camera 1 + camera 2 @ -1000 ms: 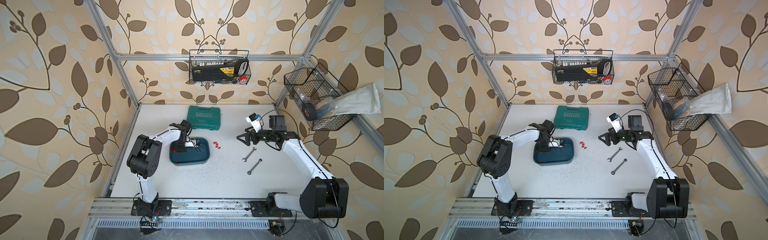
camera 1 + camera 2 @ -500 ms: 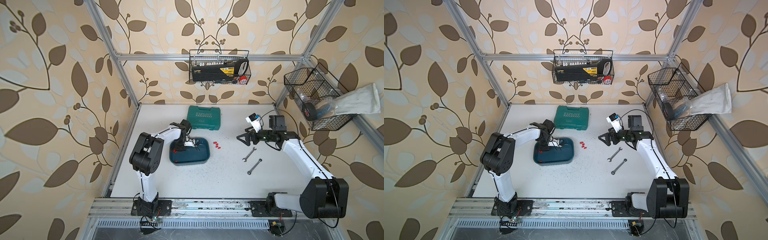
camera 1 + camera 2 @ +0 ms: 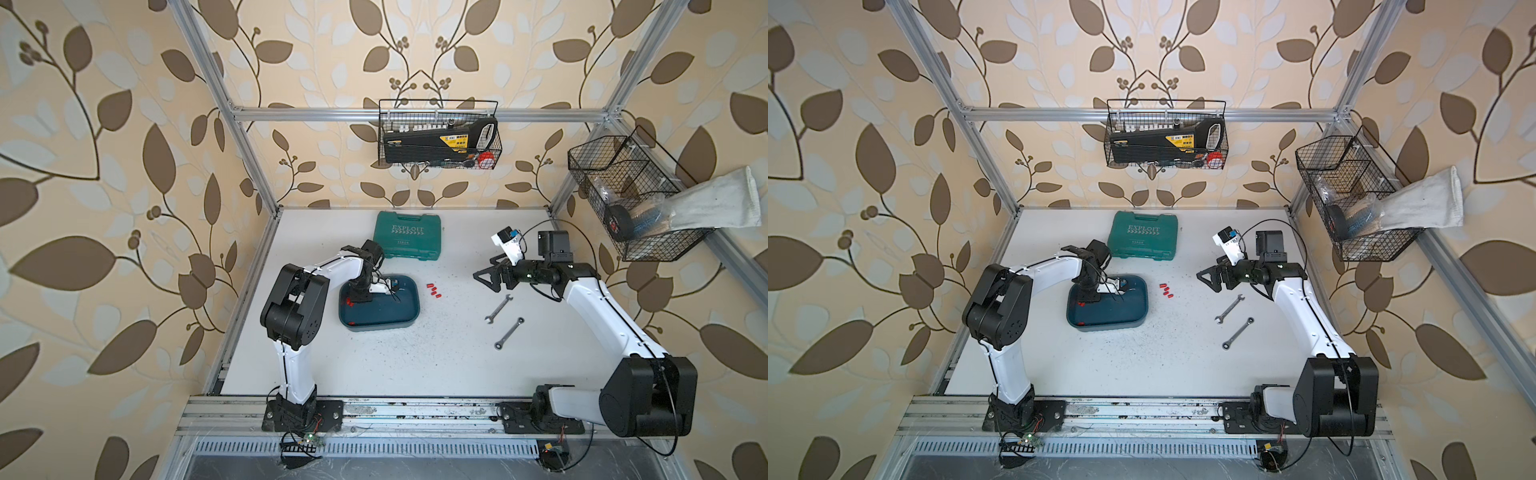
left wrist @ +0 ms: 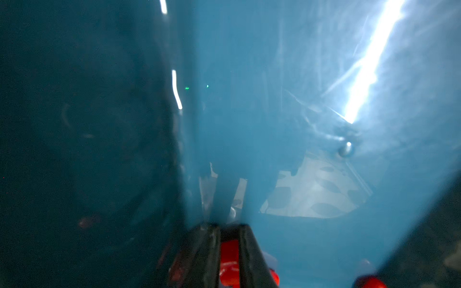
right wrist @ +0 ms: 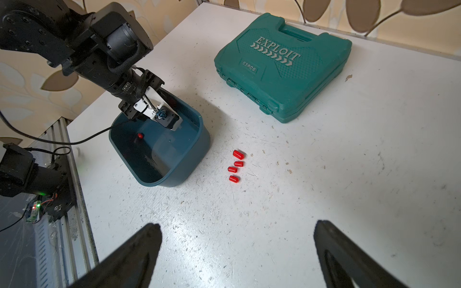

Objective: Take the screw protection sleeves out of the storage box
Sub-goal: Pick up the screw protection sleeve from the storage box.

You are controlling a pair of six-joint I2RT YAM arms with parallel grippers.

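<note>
The dark teal storage box [image 3: 399, 321] [image 3: 1126, 325] [image 5: 194, 159] sits left of the table's middle. My left gripper [image 3: 360, 297] [image 3: 1088, 297] reaches down into its far left part. In the left wrist view that gripper [image 4: 229, 230] is shut on a red screw protection sleeve [image 4: 229, 251], close above the box floor [image 4: 299, 99]. More sleeves lie loose in the box [image 3: 352, 322] [image 5: 140, 136] [image 4: 369, 283]. Several sleeves lie in a short row on the table just right of the box [image 3: 433, 289] [image 3: 1166, 290] [image 5: 235, 164]. My right gripper [image 3: 488, 280] [image 5: 237, 229] hovers open and empty, right of that row.
A green EXPLOIT case [image 3: 407, 236] [image 5: 282, 67] lies closed behind the box. Two wrenches [image 3: 498, 309] [image 3: 509, 332] rest on the table under the right arm. Wire baskets hang on the back wall [image 3: 438, 135] and the right wall [image 3: 631, 199].
The left gripper's jaws have closed on a sleeve inside the box, and the left arm's elbow has shifted a little. The right arm has not moved.
</note>
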